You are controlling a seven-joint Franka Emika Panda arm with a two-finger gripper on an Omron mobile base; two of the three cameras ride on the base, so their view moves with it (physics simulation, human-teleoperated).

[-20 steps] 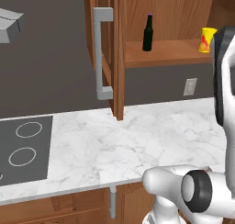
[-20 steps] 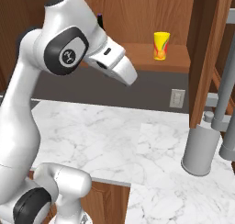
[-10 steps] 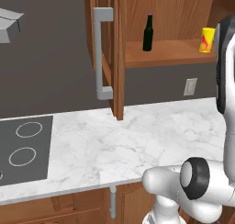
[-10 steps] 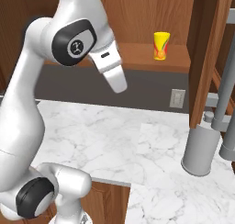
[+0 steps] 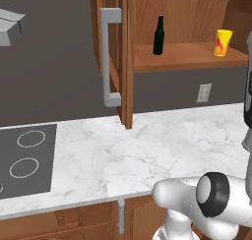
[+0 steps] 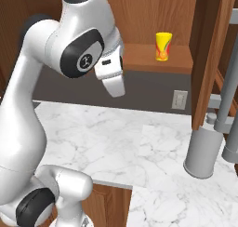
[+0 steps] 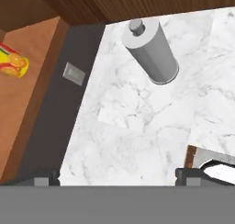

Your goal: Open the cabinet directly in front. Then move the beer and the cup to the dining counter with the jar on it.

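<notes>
Cabinet [image 5: 123,52] already swung open, so the first step looks done; both carries to the dining counter still ahead, by the look of it. Beer [image 5: 158,35] upright on the cabinet's shelf, toward the open left door; cup [image 5: 222,42] on the same shelf, well apart from the beer, toward the cabinet's right side. Tool [image 7: 117,177] released, fingertips spread wide and grasping nothing, hanging out in front of the cabinet and aimed down at the marble bench [image 5: 147,150] below it. Cabinet in reddish-brown wood, with a long grey bar handle [image 5: 109,57] running vertically down the door. Beer slim, dark, glassy, long-necked with a small purplish cap. Cup a short bright yellow cylinder with red marks on its side. Bench white with grey veins, smooth and flat, a dark cooktop [image 5: 24,160] with ringed burners set into it well left of the cabinet. Grey cylindrical canister [image 6: 202,151] with a knobbed top standing on the bench below the cabinet's right door. Pale wall outlet [image 5: 204,92] just under the cabinet's shelf.
</notes>
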